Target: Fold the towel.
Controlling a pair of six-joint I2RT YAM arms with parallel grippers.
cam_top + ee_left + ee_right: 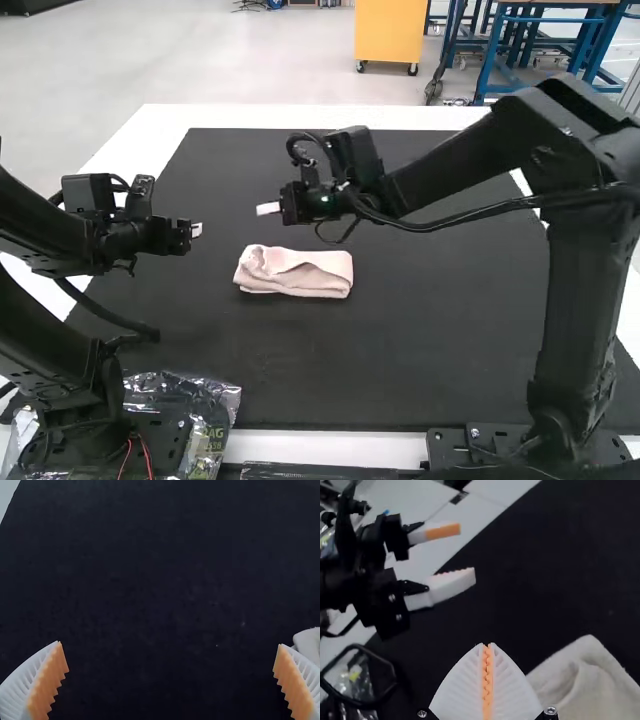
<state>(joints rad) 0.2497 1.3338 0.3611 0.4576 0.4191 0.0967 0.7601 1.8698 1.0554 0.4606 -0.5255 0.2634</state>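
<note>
High view sets the towel a little left of the middle of the black mat, which covers most of the white tabletop. The towel is folded into a compact oblong, its long side running roughly along the tabletop's near edge, with a slanting crease and an overlapping flap toward its left end. How many layers it has, I cannot tell. The left gripper hangs to the towel's left, over the mat's left part; the right gripper hangs over the mat on the towel's far side. Both are apart from the cloth. A clear plastic bag lies at the left arm's base, by the tabletop's near left corner.

The left wrist view adds what is hard to read from above: the ribbed white fingers stand wide apart with bare mat between their orange pads, and a pale bit of towel shows just past one of them. In the right wrist view the fingers are closed, pads meeting along their length, holding nothing. Beside them appears a corner of the towel, softly creased, and farther off the left gripper with its fingers parted.
</note>
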